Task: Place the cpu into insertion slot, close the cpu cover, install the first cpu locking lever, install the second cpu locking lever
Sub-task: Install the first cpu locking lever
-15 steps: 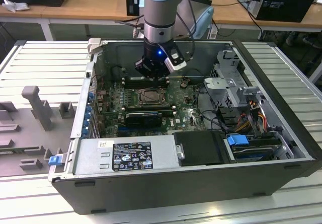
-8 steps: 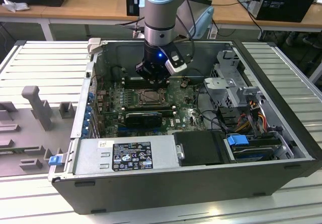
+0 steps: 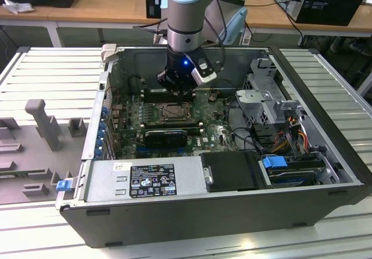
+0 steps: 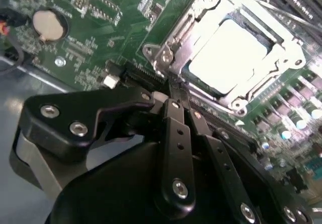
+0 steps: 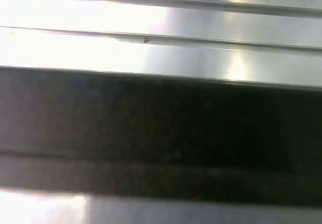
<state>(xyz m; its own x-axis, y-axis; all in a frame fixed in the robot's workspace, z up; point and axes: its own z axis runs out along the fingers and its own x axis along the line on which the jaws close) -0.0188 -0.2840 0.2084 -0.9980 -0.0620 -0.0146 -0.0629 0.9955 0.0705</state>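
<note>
Clenched, empty gripper [image 4: 173, 90] sits just before the cpu cover [image 4: 229, 53] — second wrist view shows cpu [image 4: 229, 60] seated beneath it.

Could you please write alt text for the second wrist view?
The black hand sits at the edge of the cpu cover, which lies closed around the bright cpu on the green circuit board. A round coin cell sits off to one side.
</note>
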